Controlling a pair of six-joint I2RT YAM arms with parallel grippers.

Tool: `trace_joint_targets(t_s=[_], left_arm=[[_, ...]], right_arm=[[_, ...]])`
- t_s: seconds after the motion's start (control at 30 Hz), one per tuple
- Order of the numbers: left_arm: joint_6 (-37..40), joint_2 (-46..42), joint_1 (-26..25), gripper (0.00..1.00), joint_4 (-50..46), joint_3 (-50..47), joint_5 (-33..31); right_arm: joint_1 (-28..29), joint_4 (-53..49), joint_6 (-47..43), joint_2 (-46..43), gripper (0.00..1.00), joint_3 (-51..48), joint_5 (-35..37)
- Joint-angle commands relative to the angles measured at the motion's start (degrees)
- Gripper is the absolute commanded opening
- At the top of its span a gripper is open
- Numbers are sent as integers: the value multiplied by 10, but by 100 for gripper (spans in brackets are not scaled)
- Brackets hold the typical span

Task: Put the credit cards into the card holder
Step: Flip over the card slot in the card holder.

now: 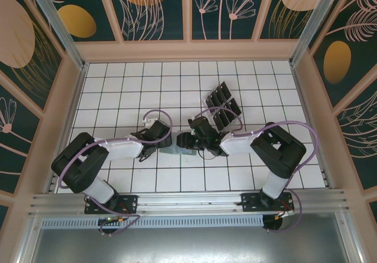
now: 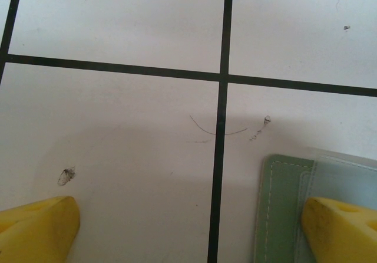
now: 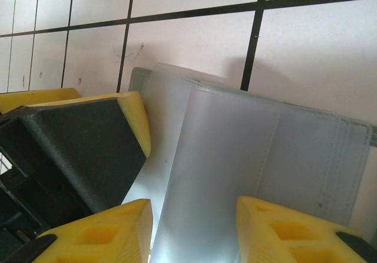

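Observation:
The sage-green card holder (image 1: 175, 151) lies open on the tiles between the two grippers. Its stitched green edge (image 2: 275, 216) and clear inner sleeves (image 3: 321, 163) are visible. My right gripper (image 3: 194, 233) holds a raised clear sleeve of the holder. The holder's far end lies on the tiles. My left gripper (image 2: 188, 233) stands wide open, with one yellow fingertip (image 2: 339, 230) resting on the holder's corner and the other over bare tile. That fingertip (image 3: 136, 121) also shows just left of the raised sleeve. Dark cards stand in a clear slotted tray (image 1: 224, 107).
The slotted tray sits just behind my right gripper (image 1: 188, 139), tilted on the tiles. Both arms fold in toward the table's middle, with my left gripper (image 1: 158, 139) close to the right one. Wooden walls ring the tiled floor (image 1: 118, 86).

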Motion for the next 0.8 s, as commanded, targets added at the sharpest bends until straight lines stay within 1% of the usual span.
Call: trace_joint_targets(t_s=[0.0,0.5,0.63,0.77], left_arm=[[-21,24,2,98,2,-25,77],[-50,-111,1,98,-61,-17,22],[-70,-155,1,98,-66,-27,9],[-85,-193,2,99,-67,-34,9]], right_arm=[[3,18,10,5,42,10,-9],[6,19,16,11,42,16,-10],[9,12,13,12,42,26,-8],[13,5,14,18,42,39,-7]])
